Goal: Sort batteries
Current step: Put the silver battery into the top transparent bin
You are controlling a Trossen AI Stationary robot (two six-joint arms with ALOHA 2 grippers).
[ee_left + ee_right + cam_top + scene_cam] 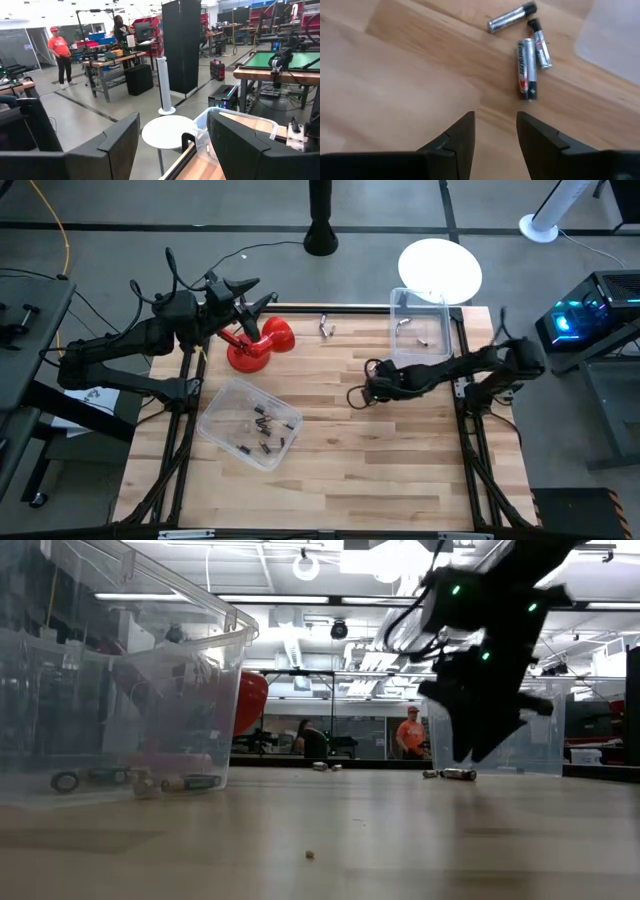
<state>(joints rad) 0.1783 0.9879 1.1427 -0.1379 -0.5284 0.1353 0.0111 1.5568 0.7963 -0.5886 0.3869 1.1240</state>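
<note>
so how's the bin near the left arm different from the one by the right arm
The left bin sits turned at an angle and holds many dark batteries; the right bin sits square at the table's far edge with only a couple of silvery batteries. Both are clear plastic.

- Setting: a large open robotics lab or workshop, indicated by a polished concrete floor (400, 210) and a high ceiling hung with strip lights (300, 602).
- Work surface: a wooden tabletop (380, 450) is mounted on a dark metal frame, with cables run along the floor beside it.
- Furnishings beyond the table: metal workbenches (107, 62), red storage racks (150, 25), a black partition panel (182, 45) and a white pedestal fan (164, 85) are seen.
- Further stations: a green-topped bench (280, 62) carrying another robot arm is visible.
- Occupants: people (60, 50) are seen standing among the benches.
</note>
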